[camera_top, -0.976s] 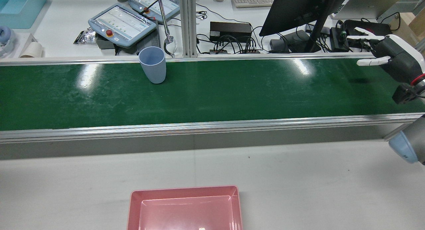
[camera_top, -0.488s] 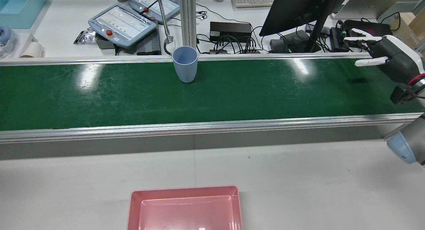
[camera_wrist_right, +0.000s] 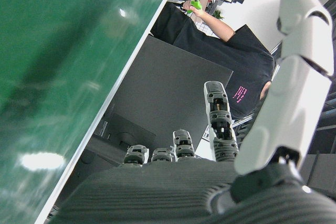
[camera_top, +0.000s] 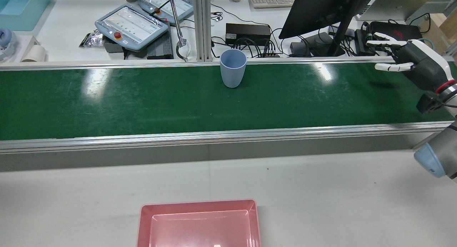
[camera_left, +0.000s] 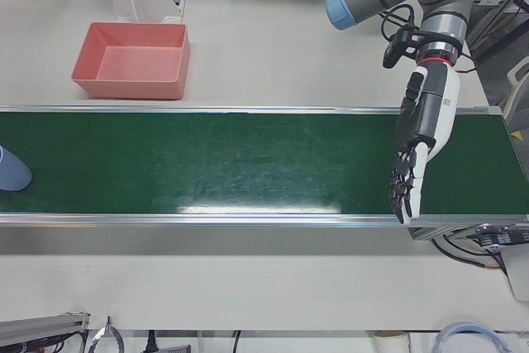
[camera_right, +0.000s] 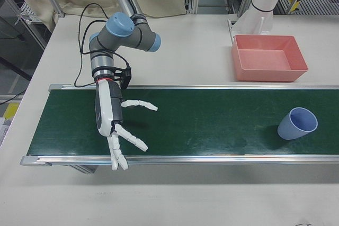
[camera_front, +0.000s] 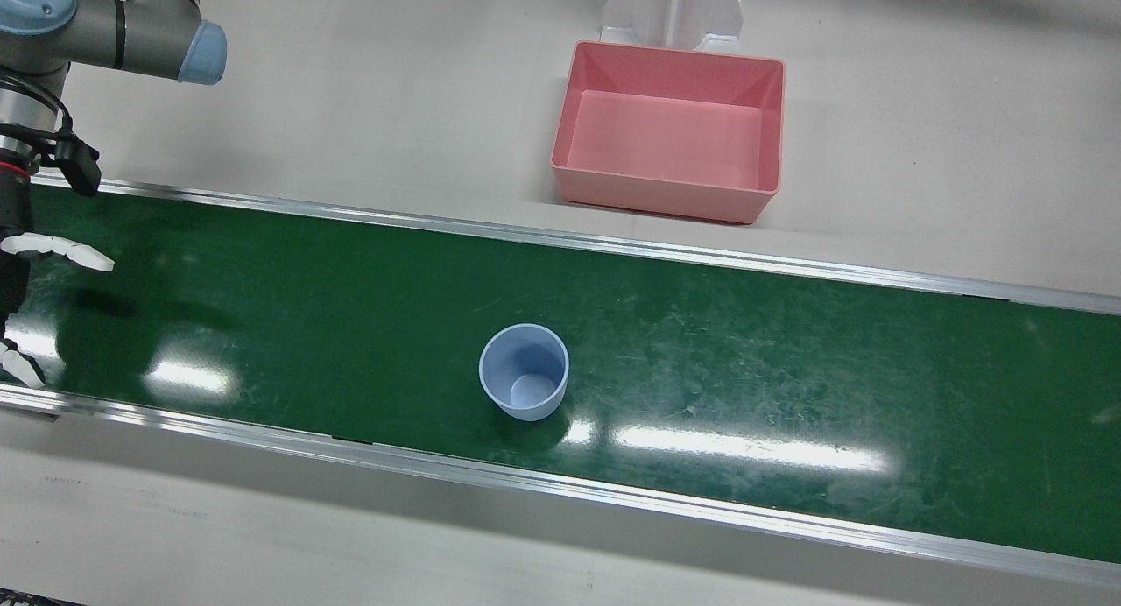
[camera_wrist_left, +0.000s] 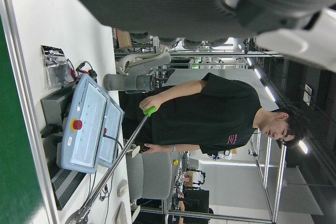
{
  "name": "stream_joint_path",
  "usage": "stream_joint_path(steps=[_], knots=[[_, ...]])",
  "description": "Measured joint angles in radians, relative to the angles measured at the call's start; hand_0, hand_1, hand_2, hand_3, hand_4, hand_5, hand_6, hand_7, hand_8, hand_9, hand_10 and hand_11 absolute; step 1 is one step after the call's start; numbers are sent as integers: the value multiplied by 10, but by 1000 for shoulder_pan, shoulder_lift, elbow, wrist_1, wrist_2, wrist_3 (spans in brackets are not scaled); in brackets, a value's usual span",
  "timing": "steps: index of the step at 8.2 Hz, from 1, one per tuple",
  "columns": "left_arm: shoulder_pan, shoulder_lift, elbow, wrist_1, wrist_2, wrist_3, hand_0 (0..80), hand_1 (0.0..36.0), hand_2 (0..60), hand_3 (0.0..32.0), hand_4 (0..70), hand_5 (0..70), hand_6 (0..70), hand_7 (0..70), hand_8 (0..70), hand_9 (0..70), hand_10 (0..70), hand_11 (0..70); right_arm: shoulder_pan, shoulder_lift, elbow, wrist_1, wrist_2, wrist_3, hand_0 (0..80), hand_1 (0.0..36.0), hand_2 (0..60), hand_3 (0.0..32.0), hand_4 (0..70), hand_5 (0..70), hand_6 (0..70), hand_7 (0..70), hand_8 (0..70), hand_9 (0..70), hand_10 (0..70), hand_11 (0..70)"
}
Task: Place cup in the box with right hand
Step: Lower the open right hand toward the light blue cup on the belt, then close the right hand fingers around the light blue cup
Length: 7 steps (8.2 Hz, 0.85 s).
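Observation:
A light blue cup (camera_top: 233,73) stands upright on the green belt (camera_top: 142,104), near its far edge; it also shows in the front view (camera_front: 524,383) and the right-front view (camera_right: 297,123). The empty pink box (camera_top: 198,203) sits on the white table on the robot's side of the belt, also in the front view (camera_front: 679,52). My right hand (camera_top: 417,65) is open and empty, hovering over the belt's right end, far from the cup; its fingers are spread in the right-front view (camera_right: 106,112). My left hand (camera_left: 421,138) is open and empty over the belt's other end.
Aluminium rails edge the belt on both long sides. Beyond the far rail lie teach pendants (camera_top: 132,24), a monitor (camera_top: 321,8) and cables. A person's metal rod with a ring end (camera_top: 182,49) hangs close to the far rail, left of the cup.
The cup has travelled to the right along the belt in the rear view. My right hand has shifted slightly left, still open.

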Motion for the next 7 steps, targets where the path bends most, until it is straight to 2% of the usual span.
stream_joint_path(steps=[1,3,4,5,6,7], knots=[[0,0,0,0,0,0,0,0,0,0,0,0,0,0,0,0,0,0,-3,0,0,0,0,0,474,150,199,0,149,42,43,147,7,47,26,53],[0,0,0,0,0,0,0,0,0,0,0,0,0,0,0,0,0,0,-13,0,1,0,0,0,481,133,128,0,174,42,44,149,7,47,26,53],[0,0,0,0,0,0,0,0,0,0,0,0,0,0,0,0,0,0,-23,0,1,0,0,-1,489,115,55,0,197,42,43,150,7,48,26,53],[0,0,0,0,0,0,0,0,0,0,0,0,0,0,0,0,0,0,-29,0,1,0,0,-1,485,125,90,0,187,42,44,154,7,49,26,53],[0,0,0,0,0,0,0,0,0,0,0,0,0,0,0,0,0,0,-34,0,1,0,0,-2,472,160,236,0,140,42,44,154,7,48,25,52],[0,0,0,0,0,0,0,0,0,0,0,0,0,0,0,0,0,0,-38,0,2,0,1,-2,478,143,164,0,161,42,44,153,6,47,25,52]])
